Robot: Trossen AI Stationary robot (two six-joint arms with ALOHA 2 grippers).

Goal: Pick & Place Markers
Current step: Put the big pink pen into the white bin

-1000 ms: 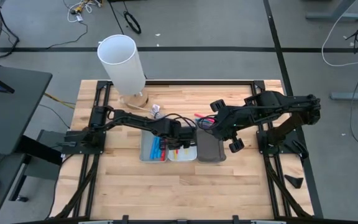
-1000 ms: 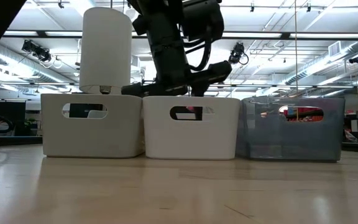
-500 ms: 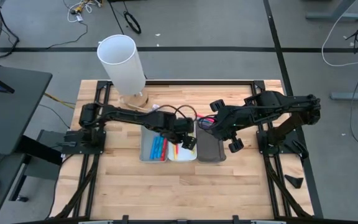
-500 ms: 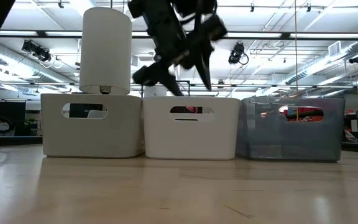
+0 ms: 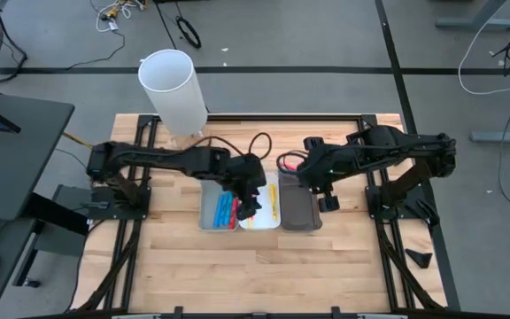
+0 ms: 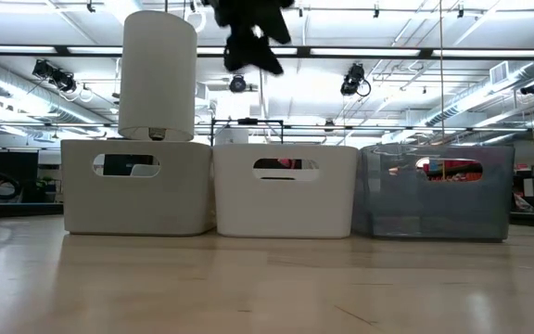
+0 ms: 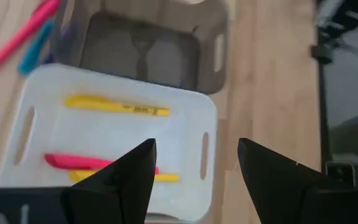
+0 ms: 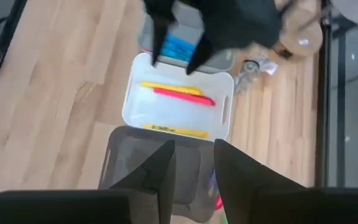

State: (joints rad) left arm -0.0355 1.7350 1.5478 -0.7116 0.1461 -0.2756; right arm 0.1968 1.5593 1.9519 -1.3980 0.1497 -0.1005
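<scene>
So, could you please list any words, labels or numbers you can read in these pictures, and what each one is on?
No text can be read in any view.
Yellow marker in the white tray: a dark line of print along its barrel, too small and blurred to read.
Second yellow marker: a faint dark mark, unreadable.
Trays and white cylinder: no lettering visible.

White tray (image 7: pixel 204 118) holds two yellow markers (image 7: pixel 117 107), one pink marker (image 7: pixel 79 162). Beside white tray: smoky grey tray (image 7: pixel 160 59), pale tray with blue markers (image 5: pixel 223 209). Tall white cylinder (image 5: pixel 173 89). Light wood table (image 5: pixel 237 266).
</scene>
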